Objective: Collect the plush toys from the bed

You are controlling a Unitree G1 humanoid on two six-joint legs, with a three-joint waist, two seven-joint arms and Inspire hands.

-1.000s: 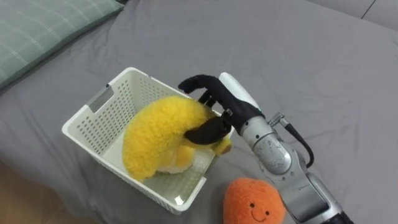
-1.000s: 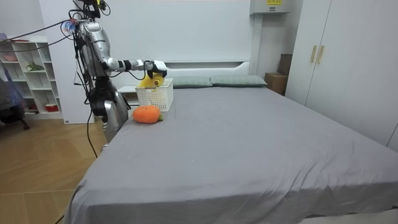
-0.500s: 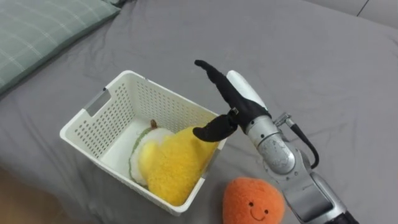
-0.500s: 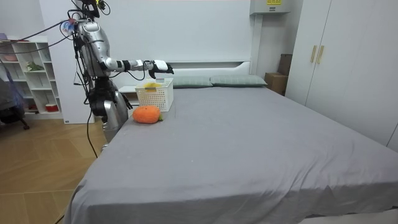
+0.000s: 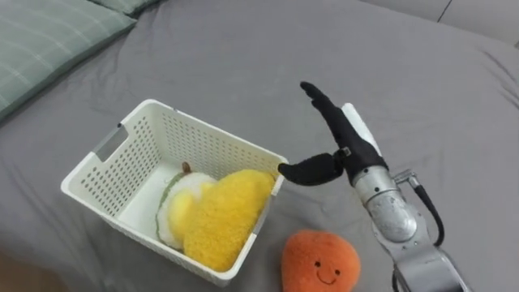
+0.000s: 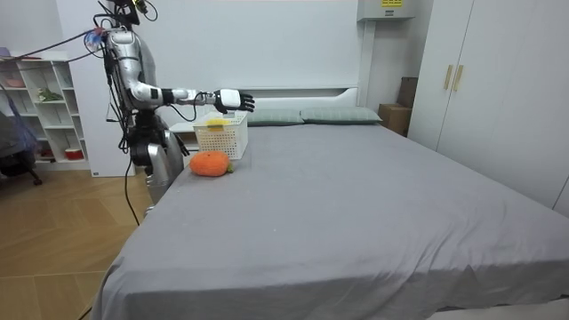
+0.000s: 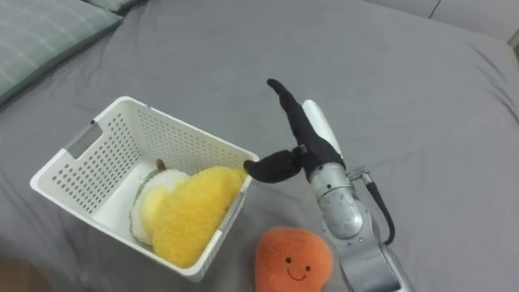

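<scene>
yellow plush toy (image 5: 219,215) lies inside the white slotted basket (image 5: 105,158), packed into its near right end, with its top reaching up to the rim. next to it in the basket is a paler rounded bit with a small brown stub; i can't tell if that belongs to the same toy. the basket sits on the grey bed (image 5: 243,57), with a pale checked pillow (image 5: 40,40) off beyond it at the head end.

the robot's right hand (image 5: 347,144) hangs in the air just beside the basket's right corner. its fingers are stretched out straight and the thumb is splayed wide toward the rim, with nothing in its hold. the thumb tip is close to the corner, but i can't see it touching.

an orange plush toy (image 5: 320,261), round with a little smiling face, rests on the sheet just beside the basket's near right corner, below the robot's forearm.

from across the room, the robot stands at the side of the bed near its head end, on the room view's left, with its arm held out level over the basket. a white shelf unit (image 6: 40,107) stands behind it.
</scene>
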